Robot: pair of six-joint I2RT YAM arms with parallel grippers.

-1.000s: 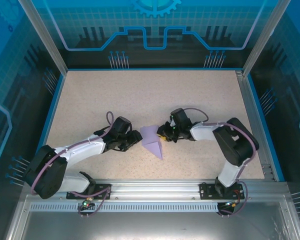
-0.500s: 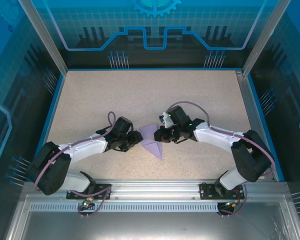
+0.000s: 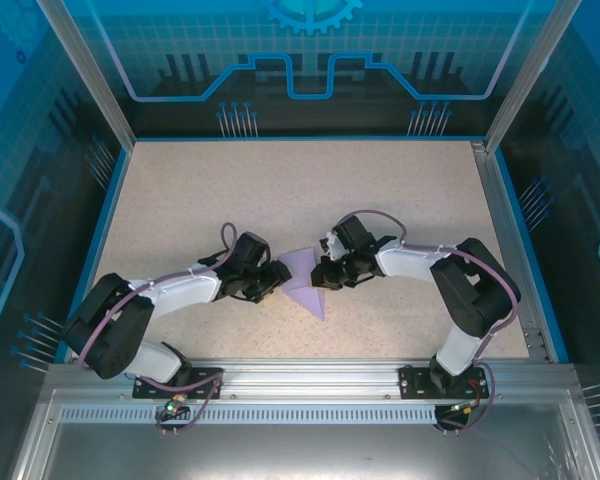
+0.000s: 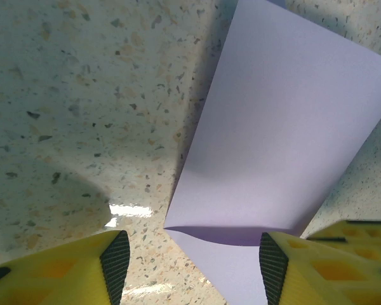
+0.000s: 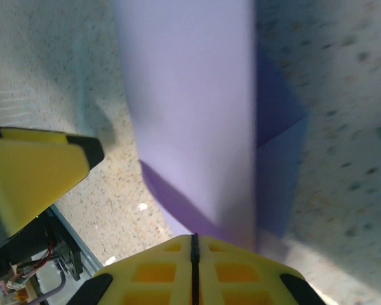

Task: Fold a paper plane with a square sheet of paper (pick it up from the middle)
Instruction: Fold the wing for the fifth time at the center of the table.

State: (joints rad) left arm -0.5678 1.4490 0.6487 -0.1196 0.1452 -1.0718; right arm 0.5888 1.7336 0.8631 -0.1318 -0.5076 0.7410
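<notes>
The main risk is a skewed crease or a tear. The right fingers (image 5: 165,273) are pressed shut right at the edge of the sheet of paper (image 3: 305,281), and a pull from there could drag it across the desk (image 3: 280,190) — whether they actually pinch it I cannot tell. The left fingers (image 4: 114,260) stand apart, a raised flap between them, untouched. The lavender sheet lies mid-desk between both sets of fingers, partly folded — pointed, one flap lifted.

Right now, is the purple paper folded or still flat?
Folded: the purple paper tapers to a point from above, and the right wrist view shows overlapping layers.
</notes>
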